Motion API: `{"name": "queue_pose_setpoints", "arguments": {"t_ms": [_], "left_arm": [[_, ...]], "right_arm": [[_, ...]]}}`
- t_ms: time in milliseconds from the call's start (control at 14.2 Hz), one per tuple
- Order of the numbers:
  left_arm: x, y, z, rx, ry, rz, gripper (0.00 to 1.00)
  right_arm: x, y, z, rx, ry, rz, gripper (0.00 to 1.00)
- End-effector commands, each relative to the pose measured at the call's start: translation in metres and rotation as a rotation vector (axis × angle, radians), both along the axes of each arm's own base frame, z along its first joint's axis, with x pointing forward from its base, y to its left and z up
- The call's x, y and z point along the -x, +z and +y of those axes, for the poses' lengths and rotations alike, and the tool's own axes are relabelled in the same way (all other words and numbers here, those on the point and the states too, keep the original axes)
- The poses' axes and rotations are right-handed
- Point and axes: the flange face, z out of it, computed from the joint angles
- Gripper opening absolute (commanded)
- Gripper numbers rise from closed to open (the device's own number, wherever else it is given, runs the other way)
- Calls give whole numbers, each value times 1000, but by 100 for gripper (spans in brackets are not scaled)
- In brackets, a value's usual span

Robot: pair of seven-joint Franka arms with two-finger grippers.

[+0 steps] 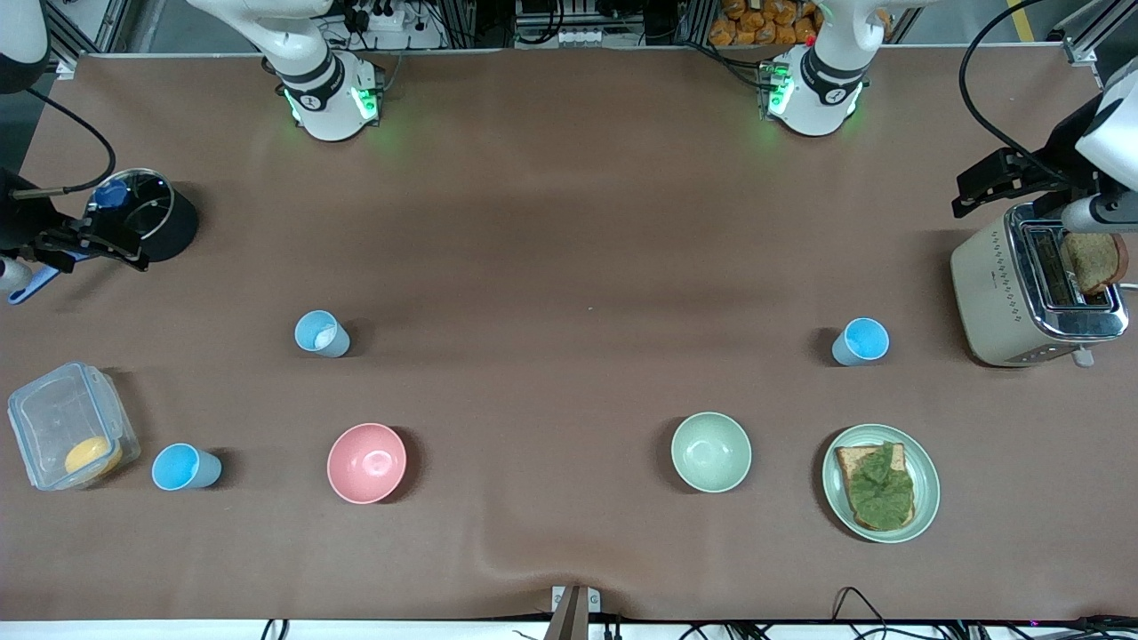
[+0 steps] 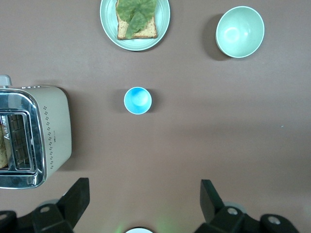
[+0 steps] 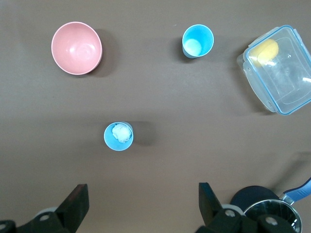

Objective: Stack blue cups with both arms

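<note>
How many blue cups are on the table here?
3: one beside the toaster, one beside the clear container, one farther from the front camera than the pink bowl. None looks hidden.

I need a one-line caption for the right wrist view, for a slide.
Open right gripper high over the table, looking down on two upright blue cups, a pink bowl and a clear container.

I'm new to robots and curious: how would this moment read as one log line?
stage: not started | blue cups: three, apart, unstacked | left gripper: open, above table | right gripper: open, above table
</note>
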Motion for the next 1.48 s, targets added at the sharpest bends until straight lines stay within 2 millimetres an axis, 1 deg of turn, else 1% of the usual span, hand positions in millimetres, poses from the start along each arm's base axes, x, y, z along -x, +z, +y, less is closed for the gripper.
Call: {"name": "queue_pose_setpoints", "arguments": {"t_ms": [0, 212, 424, 495, 636, 777, 918, 1130, 1272, 1413], "left_arm": [[0, 5, 3, -38, -5, -11, 100], [5, 8, -2, -42, -14, -14, 100], [9, 0, -3, -50, -16, 0, 100], [8, -4, -3, -50, -16, 5, 100], [4, -19, -3, -50, -15, 5, 100], [-1, -46, -2, -51, -14, 0, 100], [-6, -69, -2, -93, -26, -11, 100], [-16, -112, 0, -96, -31, -7, 100], [-20, -140, 2, -92, -29, -25, 100], [-20, -164, 12, -89, -13, -47, 100]], "right_arm": [[4, 7, -2, 5, 7, -1, 100], [4, 7, -2, 5, 7, -1, 100], [4, 7, -2, 5, 7, -1, 100], [4, 7, -2, 5, 7, -1, 100], [4, 7, -2, 5, 7, -1, 100], [4, 7, -2, 5, 7, -1, 100], [4, 7, -2, 5, 7, -1, 100], [4, 7, -2, 5, 7, -1, 100], [4, 7, -2, 5, 7, -1, 100], [4, 7, -2, 5, -1, 1, 100]]}}
